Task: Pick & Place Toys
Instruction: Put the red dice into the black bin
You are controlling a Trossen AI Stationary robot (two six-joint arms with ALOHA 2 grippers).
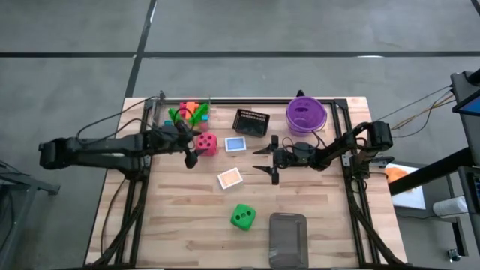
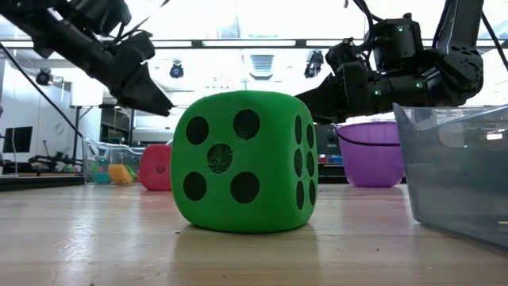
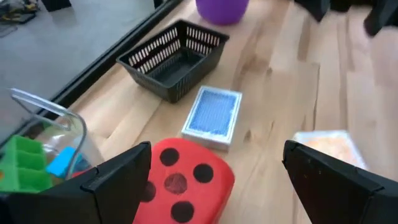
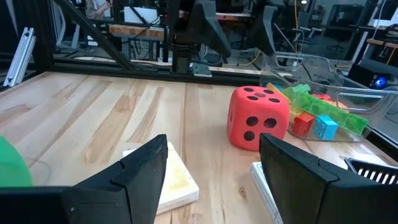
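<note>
The red dotted die rests on the table at the back left; it also shows in the left wrist view. My left gripper is open, its fingers apart just left of the die and above it. My right gripper is open and empty above the table's middle, just right of the blue card and the orange card. The green dotted die sits nearer the front. Several bright bricks lie in a clear container at the back left.
A black mesh basket and a purple bowl stand at the back. A clear plastic box stands at the front edge, right of the green die. Bare wood lies at the front left.
</note>
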